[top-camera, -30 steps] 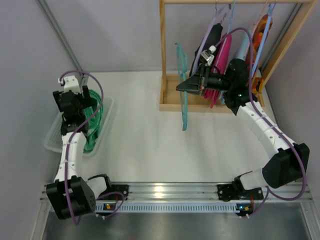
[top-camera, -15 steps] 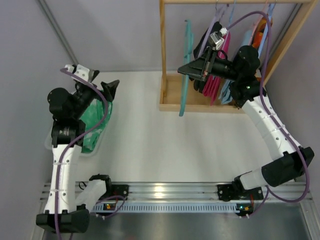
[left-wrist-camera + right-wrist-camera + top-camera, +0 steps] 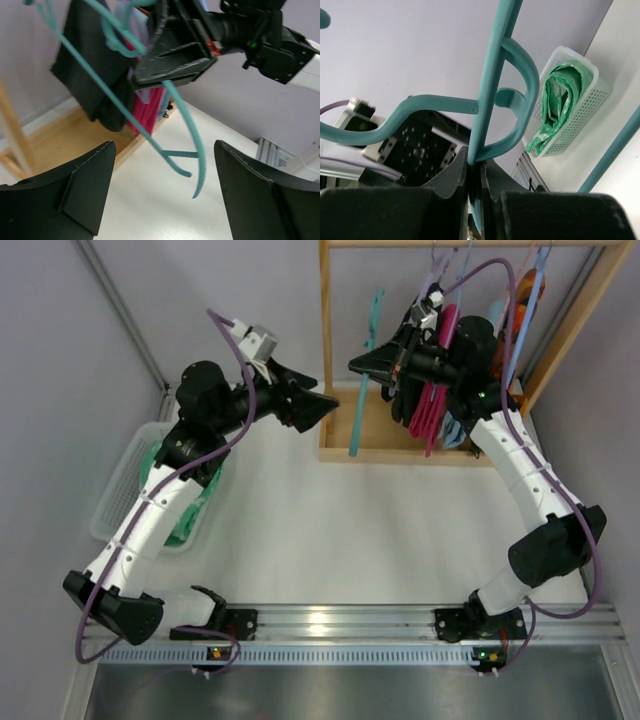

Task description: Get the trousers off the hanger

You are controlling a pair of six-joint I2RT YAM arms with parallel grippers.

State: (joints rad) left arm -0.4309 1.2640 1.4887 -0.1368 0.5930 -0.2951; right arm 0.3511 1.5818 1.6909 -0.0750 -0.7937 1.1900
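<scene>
At the far left a white mesh basket (image 3: 112, 502) sits on the counter (image 3: 310, 530), and the mint-green patterned trousers (image 3: 188, 512) lie bunched inside it, off any hanger. The left arm stretches from beside the basket towards the wooden rack (image 3: 326, 350). The left claw (image 3: 325, 392) is spread wide and holds nothing, and it hangs in the air just short of the rack's near post. Its wrist view shows the two dark fingers (image 3: 80, 190) well apart, with a bare teal hanger (image 3: 357, 420) in the gap ahead of them. That hanger carries no cloth and stands nearly upright in front of the rack's left side. The right claw (image 3: 358, 364) is pressed together on the hanger's upper part, and its wrist view shows the pads (image 3: 455, 175) pinching the teal bar. Behind and to the right of that claw the remaining pairs hang from the rack's top rail. First comes the black trousers (image 3: 412, 400), then the magenta pink trousers (image 3: 435, 405), then the light blue trousers (image 3: 453, 428). The orange patterned trousers (image 3: 527, 295) are farthest right, near the rack's slanted post.
</scene>
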